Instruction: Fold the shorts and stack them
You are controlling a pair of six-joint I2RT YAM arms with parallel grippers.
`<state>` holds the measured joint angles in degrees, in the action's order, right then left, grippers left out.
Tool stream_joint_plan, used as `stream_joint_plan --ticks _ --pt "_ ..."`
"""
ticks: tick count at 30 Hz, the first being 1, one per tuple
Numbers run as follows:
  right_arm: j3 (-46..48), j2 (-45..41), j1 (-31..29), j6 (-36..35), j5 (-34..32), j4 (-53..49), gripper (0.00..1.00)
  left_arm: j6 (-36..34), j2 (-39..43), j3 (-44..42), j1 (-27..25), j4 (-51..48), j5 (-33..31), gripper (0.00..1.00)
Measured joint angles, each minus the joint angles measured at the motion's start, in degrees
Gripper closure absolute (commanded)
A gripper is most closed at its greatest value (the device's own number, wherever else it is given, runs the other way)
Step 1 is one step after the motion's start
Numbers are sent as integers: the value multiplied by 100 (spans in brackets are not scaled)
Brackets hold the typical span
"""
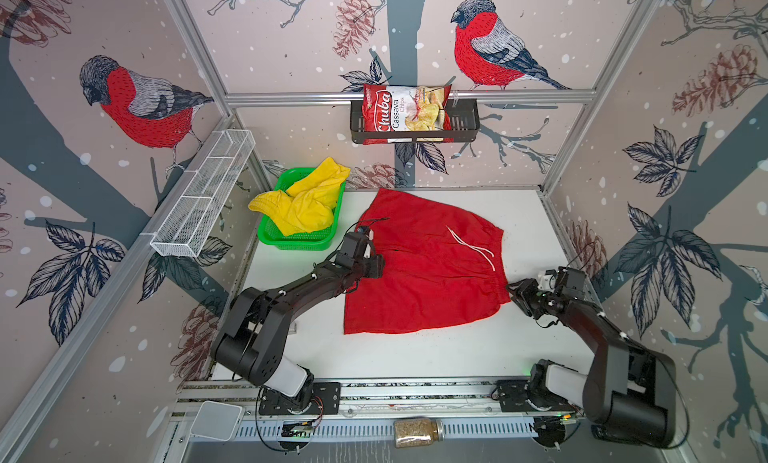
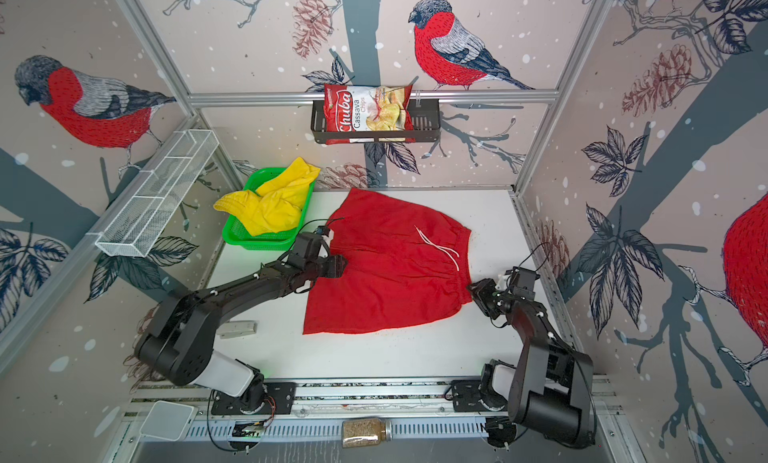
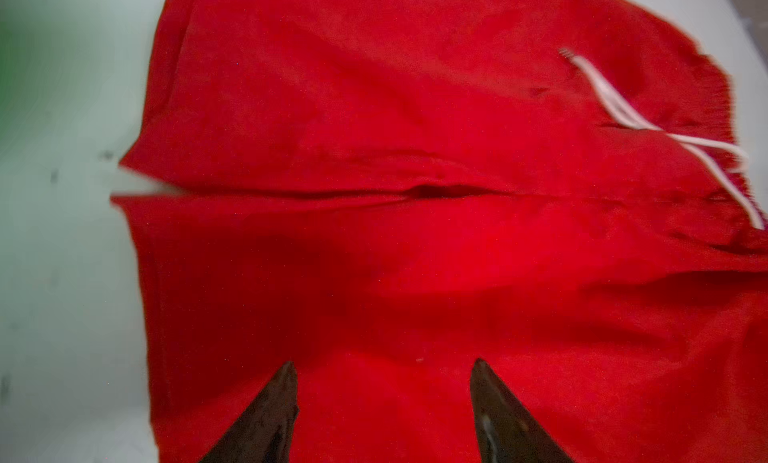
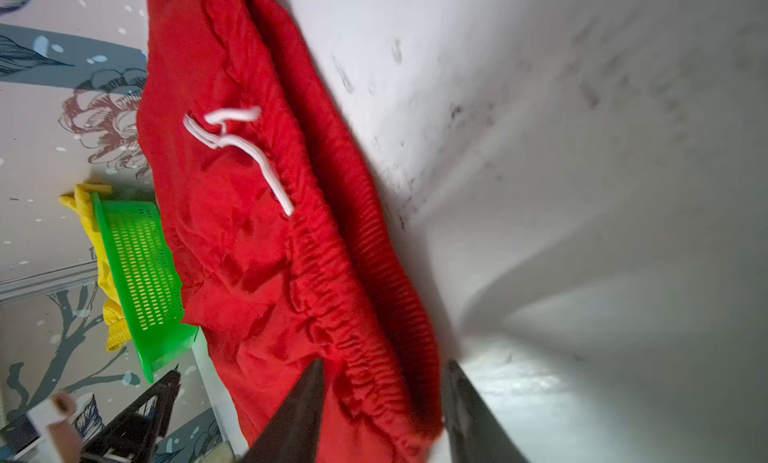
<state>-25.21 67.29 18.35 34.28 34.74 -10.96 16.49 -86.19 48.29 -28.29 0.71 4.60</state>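
Two pairs of shorts: the red shorts [image 1: 419, 270] lie spread flat mid-table, and the yellow shorts [image 1: 307, 203] sit crumpled in the one green basket [image 1: 291, 244] at their 10 o'clock. Two grippers: the left gripper [image 3: 383, 363] hangs spread over the red cloth's 9 o'clock edge, pinching nothing, and the right gripper [image 4: 385, 362], also spread, straddles the waistband [image 4: 353, 315] at 3 o'clock. The table [image 1: 415, 357] is white and scuffed, walled by bird-print wallpaper [image 1: 137, 103].

Both top views look steeply down from high above the near edge, taking in the whole table [image 1: 415, 357], while each wrist camera sits close and low over the red shorts [image 3: 374, 253], which all four views share.
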Motion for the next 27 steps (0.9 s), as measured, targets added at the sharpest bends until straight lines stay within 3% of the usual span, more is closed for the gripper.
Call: stream_joint_plan --ticks 5,12,20,27 --pt "-216 -85 793 -289 221 -114 44 -811 -63 334 -826 339 514 40" --pt "-177 223 1152 -568 931 164 44 -2072 -1620 1519 -1993 1104 1567 38" --pt "197 249 1292 -520 1248 732 44 -3056 -3687 3665 -2826 1043 2009 38" --pt "271 295 1305 -420 1250 881 42 -3425 -4568 4446 -3174 739 1998 38"
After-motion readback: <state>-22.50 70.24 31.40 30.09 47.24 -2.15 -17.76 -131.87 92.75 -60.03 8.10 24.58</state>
